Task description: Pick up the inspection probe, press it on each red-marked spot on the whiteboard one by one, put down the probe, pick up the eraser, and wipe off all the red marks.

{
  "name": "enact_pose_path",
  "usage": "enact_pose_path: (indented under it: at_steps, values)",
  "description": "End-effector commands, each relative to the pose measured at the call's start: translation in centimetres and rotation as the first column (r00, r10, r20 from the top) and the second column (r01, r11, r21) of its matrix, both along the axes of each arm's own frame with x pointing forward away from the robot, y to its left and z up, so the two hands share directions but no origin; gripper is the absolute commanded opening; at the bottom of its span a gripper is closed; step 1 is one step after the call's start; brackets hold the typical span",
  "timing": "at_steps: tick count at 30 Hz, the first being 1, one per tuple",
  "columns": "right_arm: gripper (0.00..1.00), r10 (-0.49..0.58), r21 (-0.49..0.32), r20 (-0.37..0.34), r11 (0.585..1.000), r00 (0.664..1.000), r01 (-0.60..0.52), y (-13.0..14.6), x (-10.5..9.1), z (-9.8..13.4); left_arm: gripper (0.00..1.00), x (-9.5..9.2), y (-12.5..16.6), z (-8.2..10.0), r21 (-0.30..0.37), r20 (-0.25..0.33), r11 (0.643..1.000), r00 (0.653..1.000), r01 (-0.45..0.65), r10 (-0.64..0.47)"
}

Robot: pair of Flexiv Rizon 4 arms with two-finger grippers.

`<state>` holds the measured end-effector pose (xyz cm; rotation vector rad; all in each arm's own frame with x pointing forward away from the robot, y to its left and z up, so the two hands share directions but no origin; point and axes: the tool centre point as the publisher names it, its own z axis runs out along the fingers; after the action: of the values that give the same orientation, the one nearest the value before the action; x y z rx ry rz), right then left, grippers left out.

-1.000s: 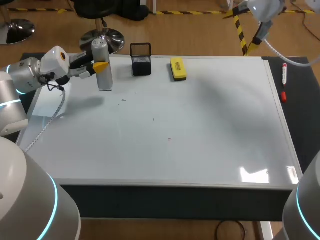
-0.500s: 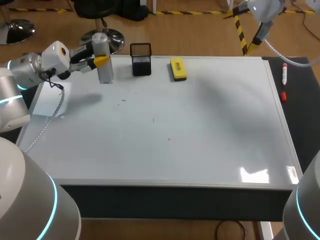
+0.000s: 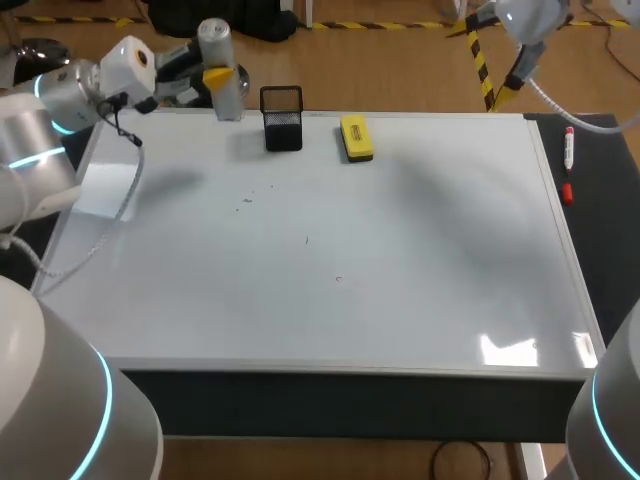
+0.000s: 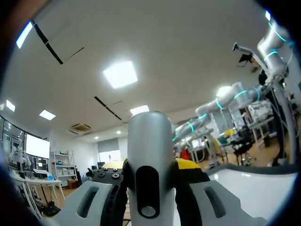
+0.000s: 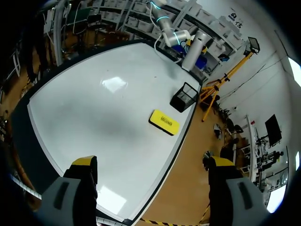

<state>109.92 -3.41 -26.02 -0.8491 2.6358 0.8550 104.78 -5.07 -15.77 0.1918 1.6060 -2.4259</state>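
Head view: left gripper (image 3: 218, 76) pinches the smooth silver cylindrical probe (image 3: 229, 100) (slightly tilted) at eleven o'clock of the glossy whiteboard (image 3: 400, 250); right gripper (image 5: 152, 162) spread wide.

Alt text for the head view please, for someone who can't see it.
The left gripper holds a silver probe roughly upright over the far edge of the whiteboard, just left of a black mesh holder. A yellow eraser lies right of the holder; the right arm hangs beyond the far right corner.
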Motion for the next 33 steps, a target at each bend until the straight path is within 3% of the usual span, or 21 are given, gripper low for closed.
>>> enact_pose_path:
  at_steps: [1,9,22,33]
  values:
    - [1.0,0.002,-0.004,0.0,1.0,1.0,-0.002,-0.1,0.0,0.1,0.0,1.6,-1.2,0.6,0.005,0.023,0.998,0.997,0.07,-0.07]
    - [1.0,0.002,-0.004,0.0,1.0,1.0,-0.002,-0.1,0.0,0.1,0.0,2.6,-4.1,1.2,-0.001,0.016,0.993,0.993,0.12,-0.12]
    - [1.0,0.002,-0.004,0.0,1.0,1.0,-0.002,-0.1,0.0,0.1,0.0,4.5,-7.3,-0.2,-0.001,-0.06,0.993,0.991,0.119,-0.119]
    - [1.0,0.002,-0.004,0.0,1.0,1.0,-0.002,-0.1,0.0,0.1,0.0,5.9,-8.9,-1.0,0.001,-0.082,0.994,0.991,0.109,-0.109]
